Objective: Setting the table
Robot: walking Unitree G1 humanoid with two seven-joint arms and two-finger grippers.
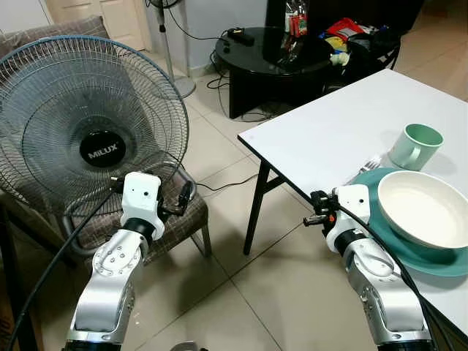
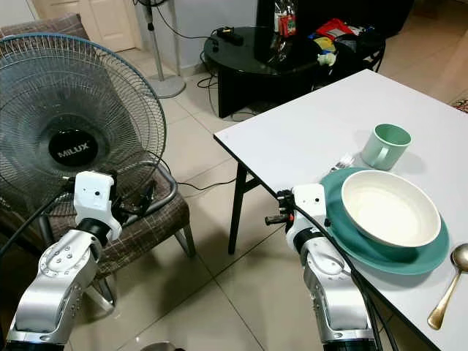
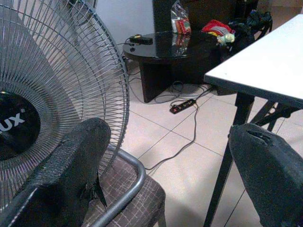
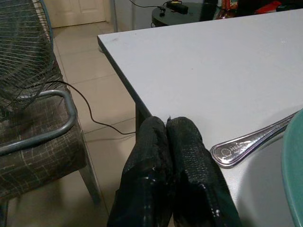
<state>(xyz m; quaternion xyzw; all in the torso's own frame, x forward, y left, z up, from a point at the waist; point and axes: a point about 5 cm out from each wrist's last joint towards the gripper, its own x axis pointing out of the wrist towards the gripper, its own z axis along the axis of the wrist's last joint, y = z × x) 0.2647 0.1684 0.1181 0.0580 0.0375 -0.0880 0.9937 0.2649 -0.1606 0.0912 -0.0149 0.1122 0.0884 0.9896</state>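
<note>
A white table [image 1: 329, 131] carries a teal plate [image 1: 439, 259] with a white bowl [image 1: 424, 208] resting on it. Behind the plate stands a mint green mug [image 1: 415, 146]. A silver fork [image 4: 251, 142] lies just left of the plate, and a gold spoon [image 2: 450, 285] lies to the plate's right. My right gripper [image 4: 168, 137] is shut with nothing in it, at the table's near left edge, close to the fork's handle. Off to the left, away from the table, my left gripper [image 3: 170, 130] is open and empty in front of a chair.
A large Milux fan [image 1: 88, 124] stands on a padded metal-framed chair [image 1: 183, 219] at my left. A black round table [image 1: 270, 58] with clutter sits behind, with cables and a power strip [image 3: 182, 106] on the tiled floor. Open floor lies between chair and table.
</note>
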